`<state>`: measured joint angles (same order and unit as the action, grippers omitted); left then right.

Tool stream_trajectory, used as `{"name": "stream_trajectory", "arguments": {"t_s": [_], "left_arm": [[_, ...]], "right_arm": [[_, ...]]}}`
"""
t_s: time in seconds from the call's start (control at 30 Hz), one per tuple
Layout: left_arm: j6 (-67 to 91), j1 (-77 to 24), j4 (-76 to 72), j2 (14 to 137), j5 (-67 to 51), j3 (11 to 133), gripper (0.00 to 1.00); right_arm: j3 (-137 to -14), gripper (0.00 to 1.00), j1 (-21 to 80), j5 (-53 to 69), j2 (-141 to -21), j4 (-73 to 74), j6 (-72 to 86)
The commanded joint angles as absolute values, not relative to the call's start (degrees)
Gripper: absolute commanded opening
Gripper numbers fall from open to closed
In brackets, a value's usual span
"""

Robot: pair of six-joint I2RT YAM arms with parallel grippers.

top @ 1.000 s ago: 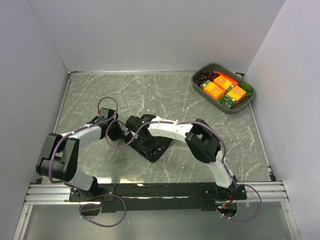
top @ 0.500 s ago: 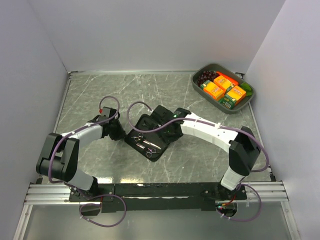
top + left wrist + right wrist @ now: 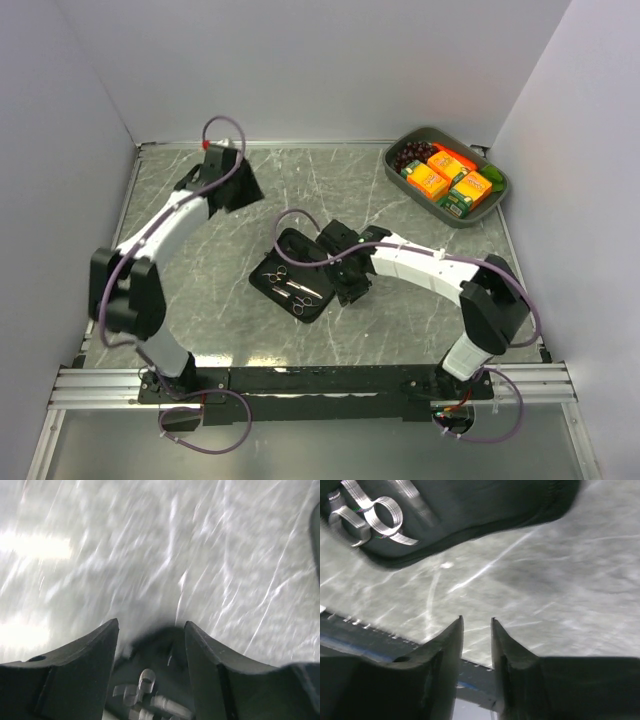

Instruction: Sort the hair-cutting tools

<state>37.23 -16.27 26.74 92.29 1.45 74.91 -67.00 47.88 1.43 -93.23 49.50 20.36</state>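
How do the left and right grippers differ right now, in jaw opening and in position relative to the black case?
Opening: the left gripper has its jaws wide apart, while the right gripper leaves only a narrow gap.
Position: the left gripper is over bare table toward the far left, well away from the black case. The right gripper sits just beside the case's right edge.
Shared: both hold nothing.

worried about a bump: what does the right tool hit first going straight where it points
Probably the bare table right ahead of the right tool; the black case with scissors lies just beyond, mostly off to one side. Depth is unclear.
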Motion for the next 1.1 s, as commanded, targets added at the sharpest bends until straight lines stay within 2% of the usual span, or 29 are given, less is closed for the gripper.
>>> {"name": "stream_trajectory", "arguments": {"t_s": [0.0, 0.07, 0.1, 0.23, 0.4, 0.5, 0.77, 1.07], "left_arm": [[31.38, -16.26, 23.74, 102.2, -4.69, 84.01, 0.6], [30.76, -16.26, 21.72, 108.52, -9.46, 88.84, 0.58], [30.76, -16.35, 20.4, 112.2, -14.54, 90.08, 0.58], [32.43, -17.05, 10.92, 119.08, -26.18, 93.24, 0.57], [29.71, -21.0, 8.87, 126.37, -37.42, 98.16, 0.56], [29.0, -23.02, 7.65, 126.92, -40.43, 96.69, 0.57], [25.67, -26.19, 13.88, 124.19, -33.5, 92.38, 0.57], [26.37, -27.95, 19.95, 118.83, -16.01, 84.29, 0.56]], "right_arm": [[-64.16, 0.18, 51.57, 9.31, -87.01, 43.95, 18.29], [-64.59, 0.01, 54.04, 9.84, -87.97, 44.38, 16.1], [-65.3, 0.0, 55.36, 9.76, -88.67, 44.47, 15.39], [-68.2, 0.0, 62.21, 9.22, -93.23, 42.81, 13.54], [-73.64, 0.0, 64.68, 12.38, -98.69, 40.7, 11.43], [-77.25, 0.0, 65.92, 13.88, -102.3, 40.69, 9.85], [-79.28, 0.0, 66.18, 12.75, -110.03, 35.96, 9.67], [-72.96, 0.0, 65.92, 5.99, -111.53, 32.96, 11.51]]}}
